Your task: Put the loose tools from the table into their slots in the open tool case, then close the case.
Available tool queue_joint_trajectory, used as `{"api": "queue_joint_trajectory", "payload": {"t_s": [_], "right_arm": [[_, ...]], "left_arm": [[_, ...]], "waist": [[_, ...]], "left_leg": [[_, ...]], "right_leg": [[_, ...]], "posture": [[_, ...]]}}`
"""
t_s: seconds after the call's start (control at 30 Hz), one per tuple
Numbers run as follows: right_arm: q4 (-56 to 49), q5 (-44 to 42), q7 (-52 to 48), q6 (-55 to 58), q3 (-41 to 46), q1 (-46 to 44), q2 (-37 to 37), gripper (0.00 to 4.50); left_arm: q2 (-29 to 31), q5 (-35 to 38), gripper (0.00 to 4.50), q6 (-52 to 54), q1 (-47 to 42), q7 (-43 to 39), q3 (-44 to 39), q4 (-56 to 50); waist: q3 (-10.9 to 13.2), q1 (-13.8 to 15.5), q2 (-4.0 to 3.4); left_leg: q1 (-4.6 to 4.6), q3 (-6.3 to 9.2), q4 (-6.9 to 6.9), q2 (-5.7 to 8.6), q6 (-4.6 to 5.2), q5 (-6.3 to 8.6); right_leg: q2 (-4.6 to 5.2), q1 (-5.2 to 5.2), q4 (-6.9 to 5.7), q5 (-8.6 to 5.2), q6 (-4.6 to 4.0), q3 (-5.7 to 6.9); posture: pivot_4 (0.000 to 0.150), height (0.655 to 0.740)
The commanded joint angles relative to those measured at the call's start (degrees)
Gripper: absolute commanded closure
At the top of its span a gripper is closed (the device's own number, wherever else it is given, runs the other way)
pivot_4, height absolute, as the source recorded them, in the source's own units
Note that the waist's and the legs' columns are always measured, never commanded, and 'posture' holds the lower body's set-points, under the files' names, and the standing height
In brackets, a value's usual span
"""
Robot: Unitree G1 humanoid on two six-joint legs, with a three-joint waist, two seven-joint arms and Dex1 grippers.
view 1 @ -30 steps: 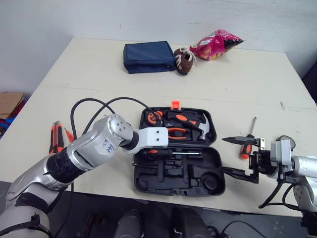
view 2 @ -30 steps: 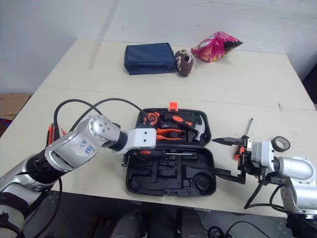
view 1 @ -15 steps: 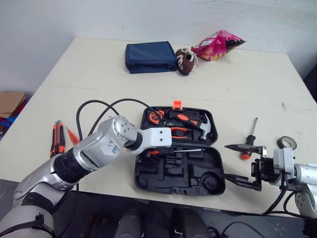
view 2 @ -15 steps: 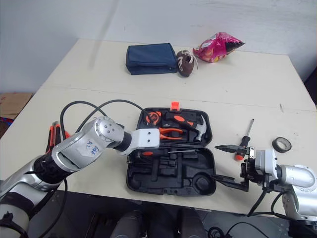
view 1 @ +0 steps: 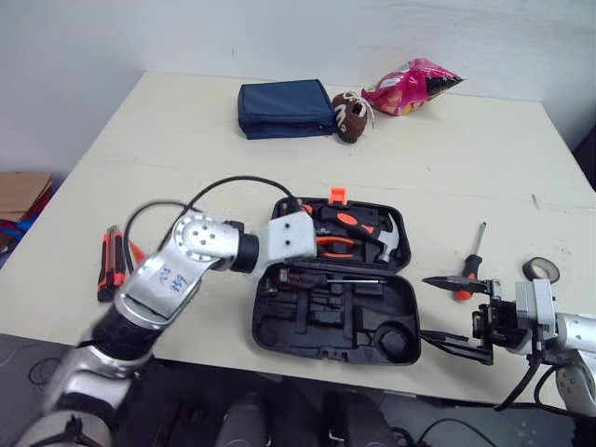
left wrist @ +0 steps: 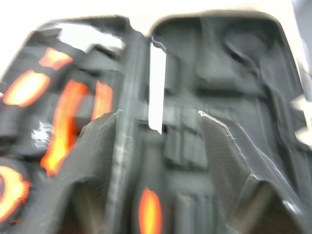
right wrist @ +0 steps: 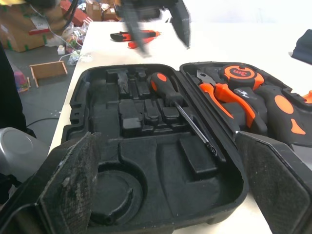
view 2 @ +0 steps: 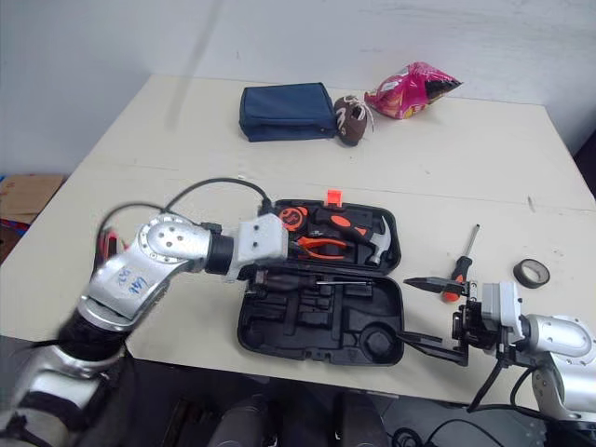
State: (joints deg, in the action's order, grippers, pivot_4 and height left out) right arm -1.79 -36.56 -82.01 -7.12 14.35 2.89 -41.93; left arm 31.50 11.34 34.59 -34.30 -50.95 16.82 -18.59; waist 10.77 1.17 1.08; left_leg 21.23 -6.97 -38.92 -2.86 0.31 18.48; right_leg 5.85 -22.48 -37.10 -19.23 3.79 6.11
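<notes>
The black tool case (view 1: 270,307) lies open at the table's front middle. Its far half holds a tape measure (right wrist: 239,73), orange pliers (view 1: 335,244) and a hammer (view 1: 377,237). An orange-handled screwdriver (right wrist: 180,105) lies in the near half. My left gripper (left wrist: 158,114) hovers open over the case's left side, holding nothing. My right gripper (view 1: 453,311) stands open just right of the case, also holding nothing. Loose on the table are a second screwdriver (view 1: 470,265), a roll of black tape (view 1: 542,270), and orange-and-black hand tools (view 1: 112,263) at the left.
A blue pouch (view 1: 284,107), a small brown shoe and a pink snack bag (view 1: 410,84) sit at the back of the table. My left arm's black cable (view 1: 228,186) loops above the table left of the case.
My left gripper has risen higher above the screwdriver, which now lies alone in the case's near half. The right gripper has shifted slightly nearer the table's front edge.
</notes>
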Motion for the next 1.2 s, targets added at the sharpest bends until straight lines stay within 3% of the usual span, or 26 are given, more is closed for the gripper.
{"api": "queue_joint_trajectory", "payload": {"t_s": [0.03,0.07,0.1,0.5,0.83,1.2], "right_arm": [[-2.57,-0.85,1.51,0.91,2.55,-0.03,-0.88,0.0],[-2.78,-0.56,2.15,0.94,2.72,-0.11,-0.93,0.0],[-2.84,-0.35,2.62,1.02,2.8,-0.3,-0.99,0.0],[-2.17,0.8,5.06,0.77,3.7,0.61,-0.15,0.0],[-7.14,0.6,8.94,3.49,2.84,2.17,0.06,0.0],[-11.43,0.43,12.86,7.16,3.04,2.1,0.05,0.0]], "left_arm": [[-1.58,1.21,3.83,-6.23,1.47,1.07,-3.63,1.87],[-2.24,1.83,4.32,-8.15,2.89,0.31,-3.6,2.78],[-2.77,2.24,4.42,-9.4,3.73,-0.29,-3.64,3.55],[-5.09,-2.39,4.42,-17.29,7.13,-1.1,1.13,11.75],[-7.44,-6.99,4.42,-15.94,4.26,0.28,4.35,16.73],[-8.56,-10.65,4.42,-3.64,-1.22,-1.32,11.03,17.23]], "waist": [[0.0,0.01,0.0],[0.0,0.06,0.0],[0.0,0.09,0.0],[0.0,0.08,0.0],[-0.02,0.22,-0.02],[-0.05,0.31,-0.04]], "left_leg": [[0.01,0.0,-0.01,0.01,0.0,0.0],[0.0,0.0,-0.01,0.03,0.01,0.01],[0.0,-0.01,-0.01,0.04,0.03,0.02],[-0.02,-0.06,-0.01,0.04,0.06,0.06],[-0.03,-0.05,-0.04,0.06,0.08,0.07],[-0.04,-0.03,-0.13,0.16,0.2,0.13]], "right_leg": [[0.0,0.0,-0.01,0.0,0.0,0.0],[0.02,0.0,-0.01,0.0,0.0,0.0],[0.03,0.01,-0.02,0.0,0.01,0.0],[0.01,0.02,-0.01,0.01,0.02,0.01],[0.04,0.04,-0.02,0.02,0.03,0.01],[0.01,0.15,0.03,0.08,0.15,0.03]], "posture": [[0.15,0.74],[0.15,0.74],[0.15,0.74],[0.15,0.74],[0.15,0.74],[0.15,0.74]]}}
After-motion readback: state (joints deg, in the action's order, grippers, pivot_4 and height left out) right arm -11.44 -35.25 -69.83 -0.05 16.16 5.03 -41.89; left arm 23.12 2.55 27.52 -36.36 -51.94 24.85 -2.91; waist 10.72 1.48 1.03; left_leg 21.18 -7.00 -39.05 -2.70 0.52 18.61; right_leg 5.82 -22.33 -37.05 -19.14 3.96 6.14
